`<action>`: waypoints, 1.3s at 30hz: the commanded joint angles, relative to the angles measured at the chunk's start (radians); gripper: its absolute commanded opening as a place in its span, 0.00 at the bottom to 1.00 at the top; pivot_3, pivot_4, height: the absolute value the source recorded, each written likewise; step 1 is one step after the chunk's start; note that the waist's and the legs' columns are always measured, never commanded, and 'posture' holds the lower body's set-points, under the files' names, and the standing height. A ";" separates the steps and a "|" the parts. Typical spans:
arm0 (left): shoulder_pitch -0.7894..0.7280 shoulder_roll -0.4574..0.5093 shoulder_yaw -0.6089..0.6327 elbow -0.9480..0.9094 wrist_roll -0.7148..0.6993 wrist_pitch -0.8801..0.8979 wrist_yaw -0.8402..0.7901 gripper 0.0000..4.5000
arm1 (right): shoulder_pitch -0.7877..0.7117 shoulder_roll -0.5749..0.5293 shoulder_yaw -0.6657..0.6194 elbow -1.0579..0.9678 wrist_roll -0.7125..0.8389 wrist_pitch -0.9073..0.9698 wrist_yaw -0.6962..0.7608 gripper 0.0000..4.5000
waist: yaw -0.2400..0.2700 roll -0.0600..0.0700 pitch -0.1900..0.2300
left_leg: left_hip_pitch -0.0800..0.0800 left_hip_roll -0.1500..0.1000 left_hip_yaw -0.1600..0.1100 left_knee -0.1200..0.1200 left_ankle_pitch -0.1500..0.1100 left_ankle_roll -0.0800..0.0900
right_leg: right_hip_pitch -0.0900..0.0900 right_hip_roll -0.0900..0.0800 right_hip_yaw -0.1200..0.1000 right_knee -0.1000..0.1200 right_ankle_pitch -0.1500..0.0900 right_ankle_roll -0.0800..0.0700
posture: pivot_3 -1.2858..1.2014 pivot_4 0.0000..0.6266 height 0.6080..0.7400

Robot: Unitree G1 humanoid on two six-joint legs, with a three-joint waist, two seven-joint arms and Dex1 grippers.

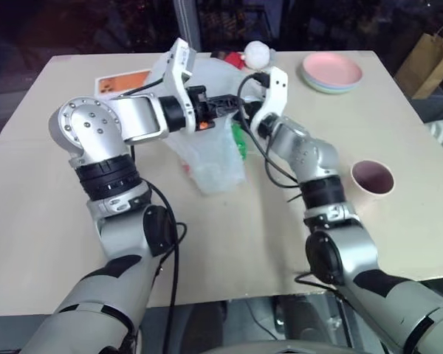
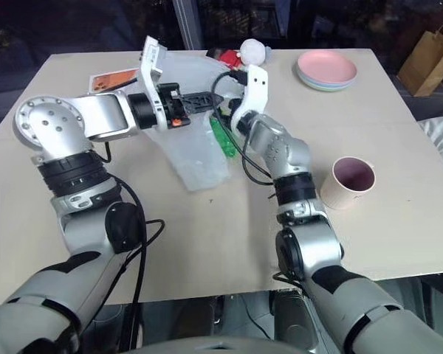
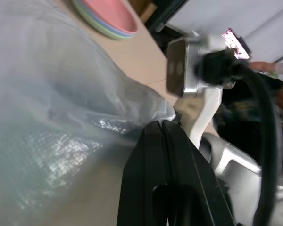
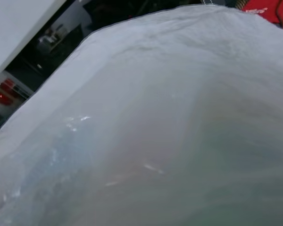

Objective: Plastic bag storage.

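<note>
The left gripper (image 3: 164,126) is pinching shut on the thin, crinkly translucent white plastic bag (image 1: 214,158), which is hanging limp and light; the right gripper's state I cannot tell. Gathered folds look the best hold.

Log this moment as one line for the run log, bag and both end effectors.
plastic bag: lifted over table, bottom resting | left end effector: shut on plastic bag edge | right end effector: behind bag, fingers hidden

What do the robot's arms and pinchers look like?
Shiny silver arms with black bands at the joints and black cables looping alongside. The left gripper has two flat black fingers and an orange spot near its base. The right gripper sits behind a white bracket.
</note>
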 commanded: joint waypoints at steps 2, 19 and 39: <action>0.014 0.073 0.045 0.035 0.064 -0.060 0.062 0.00 | 0.147 -0.077 0.113 -0.397 0.080 0.188 0.066 0.99 | 0.000 0.000 0.000 | 0.000 0.000 0.000 0.001 0.000 0.000 | 0.000 0.000 0.000 0.000 0.000 0.000 | 0.52 0.24 1.00; 0.026 0.065 0.058 0.058 0.044 -0.114 0.073 0.00 | 0.213 -0.258 0.260 -0.328 -0.247 0.091 -0.119 0.99 | -0.017 0.000 0.000 | 0.001 0.000 0.001 0.014 -0.001 0.003 | -0.004 0.003 0.003 0.015 0.000 0.000 | 0.52 0.24 1.00; -0.095 0.035 0.276 0.025 -0.025 0.000 0.138 0.00 | 0.040 -0.343 0.026 -0.462 -0.095 0.248 -0.027 0.03 | -0.004 0.000 0.001 | 0.000 0.000 0.000 0.013 -0.001 0.003 | -0.004 0.003 0.003 0.014 0.000 0.000 | 0.52 0.24 1.00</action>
